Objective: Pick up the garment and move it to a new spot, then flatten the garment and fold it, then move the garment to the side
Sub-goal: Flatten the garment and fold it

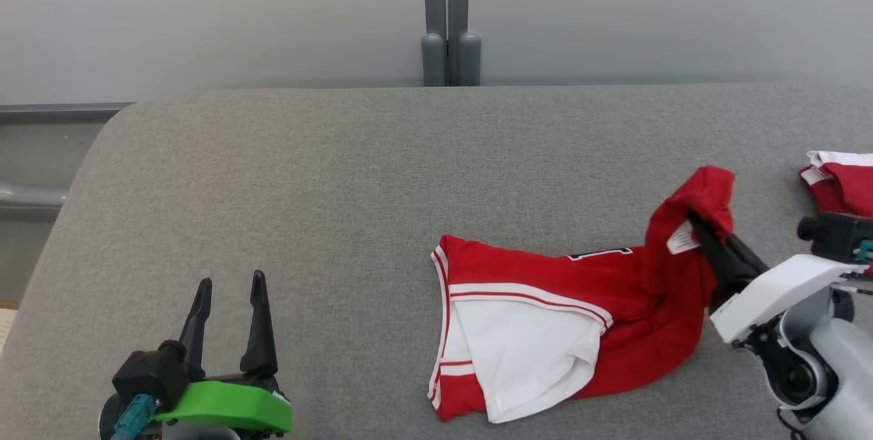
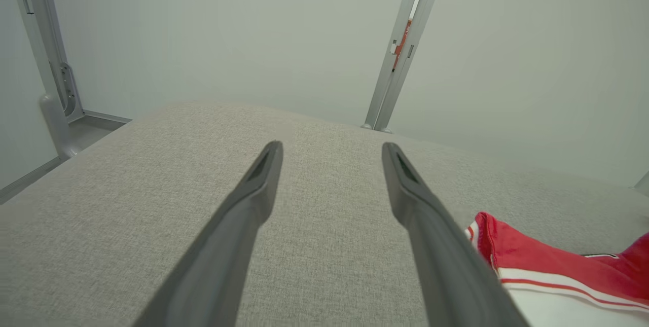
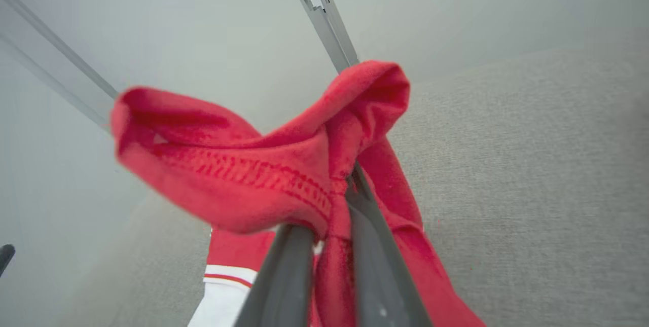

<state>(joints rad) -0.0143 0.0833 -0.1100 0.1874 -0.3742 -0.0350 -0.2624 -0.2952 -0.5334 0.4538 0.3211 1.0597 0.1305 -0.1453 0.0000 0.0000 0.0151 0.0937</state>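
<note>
A red and white garment (image 1: 545,310) lies crumpled on the grey padded table (image 1: 341,187), right of centre. My right gripper (image 1: 696,222) is shut on its red upper edge and holds that end lifted above the surface. In the right wrist view the red cloth (image 3: 284,165) drapes over the closed fingers (image 3: 370,246). My left gripper (image 1: 228,286) stands open at the lower left, well apart from the garment, with nothing between its fingers (image 2: 253,200). The left wrist view catches the garment's edge (image 2: 547,266) at the lower right.
Another red and white cloth (image 1: 842,184) lies at the table's far right edge. A grey post (image 1: 450,17) stands behind the table against a pale wall. The table's left half is bare fabric, with its rounded corner at the far left.
</note>
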